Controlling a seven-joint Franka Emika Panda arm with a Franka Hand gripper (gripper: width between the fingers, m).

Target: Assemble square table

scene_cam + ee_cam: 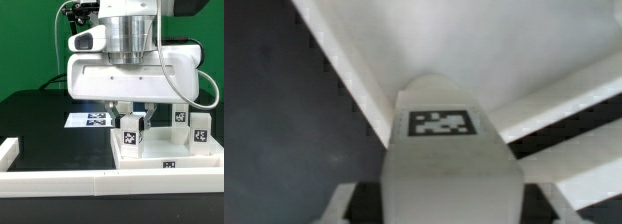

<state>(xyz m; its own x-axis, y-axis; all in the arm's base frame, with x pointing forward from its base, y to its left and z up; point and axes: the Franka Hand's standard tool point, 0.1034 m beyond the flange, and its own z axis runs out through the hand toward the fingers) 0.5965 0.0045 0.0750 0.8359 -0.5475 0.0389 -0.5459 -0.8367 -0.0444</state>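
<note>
Clearly the gripper (pixel 132 110) clamps a tagged leg (pixel 445 150), no readable writing

surface: black table (pixel 40 120) | on it: marker board (pixel 88 120), white slab (pixel 200 155), long white rail (pixel 60 182)

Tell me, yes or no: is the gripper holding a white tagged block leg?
Yes, the gripper is clamped on a white tagged block leg above the white square slab.

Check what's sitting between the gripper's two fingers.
A white tagged leg, held upright over the tabletop slab. It is clearest in the wrist view; the exterior view shows it under the gripper.
</note>
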